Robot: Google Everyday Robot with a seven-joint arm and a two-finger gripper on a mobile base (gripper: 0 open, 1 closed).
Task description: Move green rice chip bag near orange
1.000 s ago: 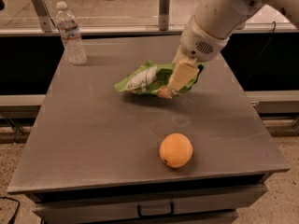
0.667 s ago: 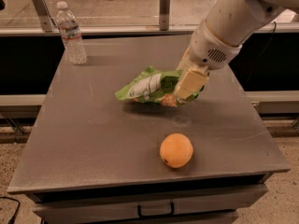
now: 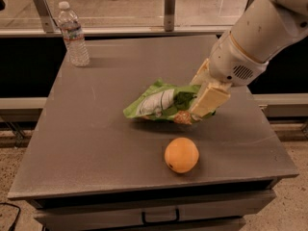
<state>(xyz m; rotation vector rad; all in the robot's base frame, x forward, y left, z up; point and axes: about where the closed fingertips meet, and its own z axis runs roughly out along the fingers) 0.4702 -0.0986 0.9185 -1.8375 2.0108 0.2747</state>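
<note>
The green rice chip bag (image 3: 161, 101) is crumpled bright green with a white label patch and hangs just above the grey table top (image 3: 96, 129), near its middle. My gripper (image 3: 202, 100) comes in from the upper right on a white arm and is shut on the bag's right end, with its cream fingers (image 3: 210, 99) clamping the foil. The orange (image 3: 181, 155) is round and smooth with a small dark spot. It rests on the table a little in front of the bag, toward the front edge.
A clear plastic water bottle (image 3: 72, 34) stands upright at the table's back left corner. A metal rail with posts (image 3: 168, 4) runs behind the table. A drawer handle (image 3: 160, 216) shows below the front edge.
My gripper has carried the green rice chip bag forward and slightly right, closer to the orange. The orange and the bottle have not moved.
</note>
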